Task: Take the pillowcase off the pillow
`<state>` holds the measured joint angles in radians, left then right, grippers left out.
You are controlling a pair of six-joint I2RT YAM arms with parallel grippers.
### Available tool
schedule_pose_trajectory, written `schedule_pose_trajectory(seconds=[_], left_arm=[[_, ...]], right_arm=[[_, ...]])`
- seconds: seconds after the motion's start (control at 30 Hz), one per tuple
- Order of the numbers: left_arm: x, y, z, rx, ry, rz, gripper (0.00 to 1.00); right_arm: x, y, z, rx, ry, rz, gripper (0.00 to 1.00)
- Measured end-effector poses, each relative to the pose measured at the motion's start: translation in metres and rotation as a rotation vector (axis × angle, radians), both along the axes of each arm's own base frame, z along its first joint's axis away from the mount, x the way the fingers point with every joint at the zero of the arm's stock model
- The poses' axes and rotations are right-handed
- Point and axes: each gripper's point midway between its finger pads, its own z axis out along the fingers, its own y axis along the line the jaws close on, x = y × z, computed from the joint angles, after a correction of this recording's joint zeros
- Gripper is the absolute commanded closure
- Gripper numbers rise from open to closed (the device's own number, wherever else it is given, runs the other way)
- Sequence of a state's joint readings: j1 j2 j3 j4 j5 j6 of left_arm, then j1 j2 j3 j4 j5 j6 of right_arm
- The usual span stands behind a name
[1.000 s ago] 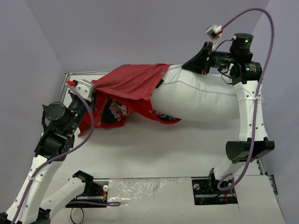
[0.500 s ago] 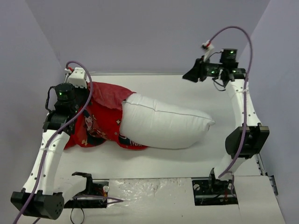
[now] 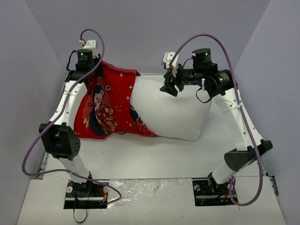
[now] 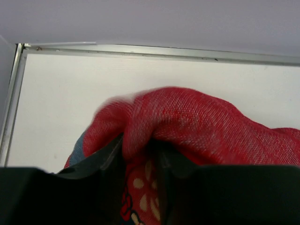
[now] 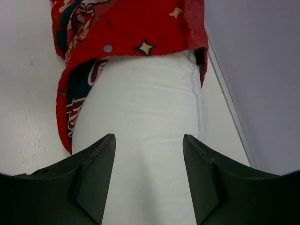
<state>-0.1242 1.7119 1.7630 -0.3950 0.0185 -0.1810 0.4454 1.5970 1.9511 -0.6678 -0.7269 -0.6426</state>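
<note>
Left gripper [image 4: 140, 149]: fingers clamped on a bunched fold of the pillowcase [image 3: 105, 110], held up at the far-left corner of the table [image 3: 154, 159]. The cover already sleeves the left end of the pillow [image 3: 176, 115]; the rest lies bare at centre. Right gripper [image 5: 147, 143]: fingers spread above the bare part, holding nothing. Treat casing as about half done, not complete.
</note>
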Motion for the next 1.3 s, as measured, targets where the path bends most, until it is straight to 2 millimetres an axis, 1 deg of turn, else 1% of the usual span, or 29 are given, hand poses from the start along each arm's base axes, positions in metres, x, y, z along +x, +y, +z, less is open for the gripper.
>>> schedule_pose_trajectory(seconds=[0.03, 0.07, 0.1, 0.13, 0.2, 0.23, 0.27, 0.33, 0.37, 0.4, 0.47, 0.5, 0.53, 0.57, 0.6, 0.63, 0.67, 0.7, 0.73, 0.77, 0.8, 0.87, 0.9, 0.97, 1.03, 1.1, 1.2, 1.27, 1.3], left_arm=[[0.006, 0.0, -0.003, -0.008, 0.008, 0.011, 0.5], [0.009, 0.0, -0.003, -0.007, 0.009, 0.017, 0.35], [0.01, 0.001, -0.003, -0.012, 0.009, 0.028, 0.16], [0.009, 0.003, -0.002, -0.013, 0.004, 0.035, 0.11], [0.006, 0.005, 0.013, -0.021, -0.045, 0.048, 0.04], [0.001, 0.006, 0.022, -0.02, -0.076, 0.048, 0.03], [-0.007, 0.007, 0.033, -0.02, -0.109, 0.043, 0.03], [-0.029, 0.009, 0.06, -0.019, -0.187, 0.03, 0.03], [-0.044, 0.008, 0.074, -0.024, -0.228, 0.017, 0.04], [-0.06, 0.008, 0.088, -0.03, -0.268, 0.004, 0.04], [-0.09, 0.005, 0.108, -0.048, -0.341, -0.027, 0.06], [-0.107, 0.001, 0.11, -0.061, -0.36, -0.049, 0.06], [-0.123, -0.004, 0.107, -0.076, -0.371, -0.071, 0.07], [-0.137, -0.011, 0.095, -0.089, -0.359, -0.1, 0.07], [-0.151, -0.02, 0.082, -0.102, -0.342, -0.127, 0.07], [-0.165, -0.03, 0.066, -0.116, -0.316, -0.159, 0.07], [-0.177, -0.042, 0.048, -0.13, -0.28, -0.193, 0.07], [-0.19, -0.055, 0.031, -0.144, -0.253, -0.229, 0.07], [-0.2, -0.066, 0.012, -0.154, -0.212, -0.259, 0.07], [-0.21, -0.075, -0.008, -0.158, -0.167, -0.283, 0.07], [-0.219, -0.082, -0.025, -0.16, -0.133, -0.3, 0.07], [-0.231, -0.094, -0.066, -0.147, -0.042, -0.314, 0.07], [-0.235, -0.097, -0.083, -0.141, -0.009, -0.309, 0.07], [-0.242, -0.099, -0.108, -0.135, 0.036, -0.294, 0.07], [-0.243, -0.101, -0.123, -0.131, 0.049, -0.278, 0.07], [-0.238, -0.105, -0.128, -0.115, 0.047, -0.277, 0.06], [-0.222, -0.116, -0.132, -0.053, 0.036, -0.309, 0.05], [-0.211, -0.126, -0.136, 0.022, 0.048, -0.35, 0.05], [-0.204, -0.133, -0.136, 0.075, 0.043, -0.388, 0.04]], right_arm=[[-0.001, 0.001, 0.006, 0.003, -0.026, 0.015, 0.49], [-0.006, 0.004, 0.005, -0.002, -0.038, 0.035, 0.51], [-0.012, 0.008, -0.003, -0.013, -0.035, 0.058, 0.56], [-0.021, 0.011, -0.017, -0.035, -0.01, 0.083, 0.57], [-0.036, 0.016, -0.057, -0.089, 0.069, 0.121, 0.58], [-0.044, 0.017, -0.082, -0.129, 0.125, 0.133, 0.55], [-0.049, 0.017, -0.108, -0.167, 0.182, 0.133, 0.52], [-0.047, 0.008, -0.15, -0.252, 0.267, 0.084, 0.47], [-0.044, 0.004, -0.165, -0.284, 0.29, 0.051, 0.46], [-0.035, -0.003, -0.178, -0.316, 0.302, 0.005, 0.45], [-0.015, -0.014, -0.192, -0.347, 0.302, -0.083, 0.41], [-0.001, -0.022, -0.196, -0.35, 0.295, -0.138, 0.38], [0.016, -0.031, -0.199, -0.354, 0.281, -0.197, 0.36], [0.032, -0.041, -0.201, -0.36, 0.264, -0.252, 0.34], [0.049, -0.053, -0.203, -0.366, 0.253, -0.304, 0.3], [0.065, -0.064, -0.206, -0.37, 0.245, -0.353, 0.28], [0.076, -0.072, -0.208, -0.374, 0.238, -0.381, 0.25], [0.084, -0.08, -0.208, -0.382, 0.221, -0.399, 0.18], [0.088, -0.087, -0.209, -0.392, 0.21, -0.411, 0.15], [0.09, -0.09, -0.206, -0.398, 0.193, -0.408, 0.1], [0.091, -0.09, -0.201, -0.399, 0.169, -0.401, 0.0], [0.087, -0.084, -0.19, -0.394, 0.116, -0.377, 0.0], [0.082, -0.078, -0.183, -0.392, 0.088, -0.359, 0.0], [0.066, -0.062, -0.172, -0.388, 0.021, -0.304, 0.0], [0.05, -0.052, -0.169, -0.393, -0.039, -0.258, 0.0], [0.041, -0.049, -0.172, -0.414, -0.082, -0.223, 0.0], [0.046, -0.063, -0.179, -0.469, -0.146, -0.189, 0.0], [0.051, -0.078, -0.183, -0.501, -0.183, -0.157, 0.0], [0.055, -0.089, -0.184, -0.519, -0.2, -0.149, 0.0]])
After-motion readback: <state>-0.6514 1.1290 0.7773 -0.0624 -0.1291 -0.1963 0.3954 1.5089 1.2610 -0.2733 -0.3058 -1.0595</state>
